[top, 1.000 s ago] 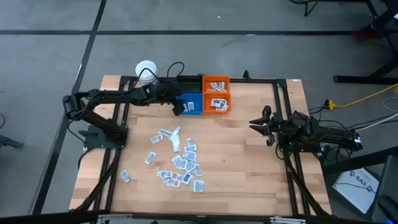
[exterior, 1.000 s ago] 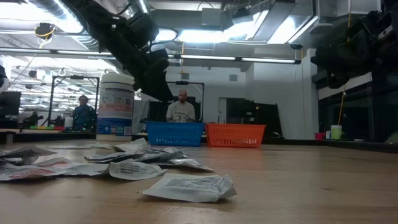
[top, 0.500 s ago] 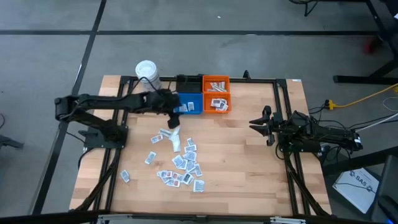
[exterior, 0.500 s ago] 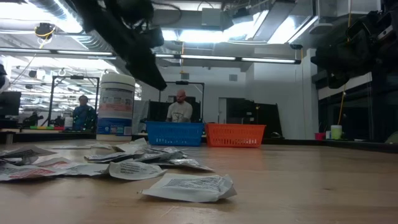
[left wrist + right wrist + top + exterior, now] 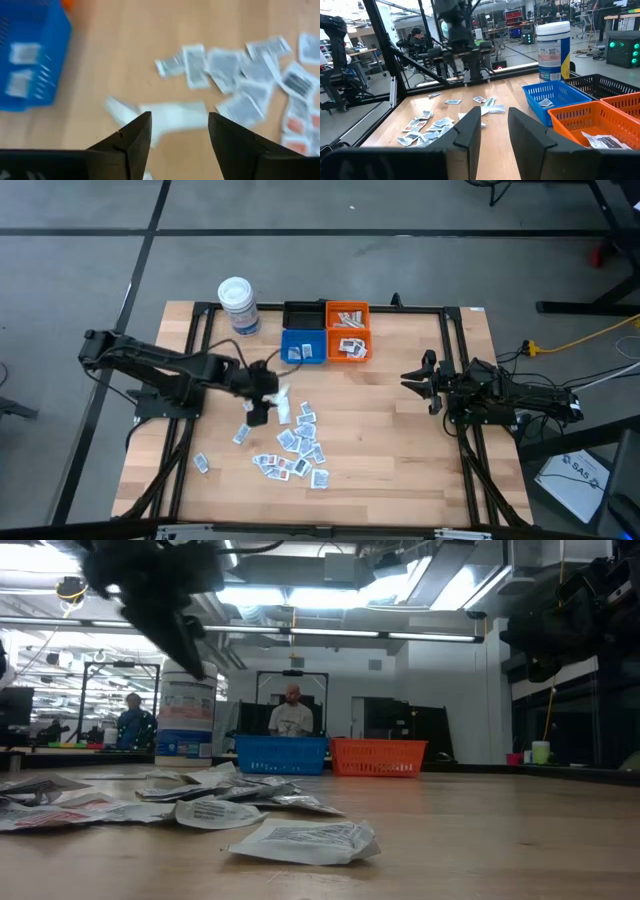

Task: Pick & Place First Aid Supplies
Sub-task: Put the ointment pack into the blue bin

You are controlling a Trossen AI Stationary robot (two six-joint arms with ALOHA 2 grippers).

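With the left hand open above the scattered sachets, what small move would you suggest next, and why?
Probably lower the left hand straight down onto the long white sachet between its open fingers; it holds nothing and hovers above the wooden table.

A white tub [image 5: 238, 305] with a lid stands at the table's [image 5: 400, 430] far edge, beside a black bin [image 5: 303, 314]. A blue bin [image 5: 303, 348] and two orange bins [image 5: 347, 330] adjoin it. Two people [image 5: 291, 711] sit in the room behind.

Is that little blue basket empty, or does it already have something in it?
Not empty. The small blue plastic bin holds at least two flat white sachets, visible in the left wrist view and from above.
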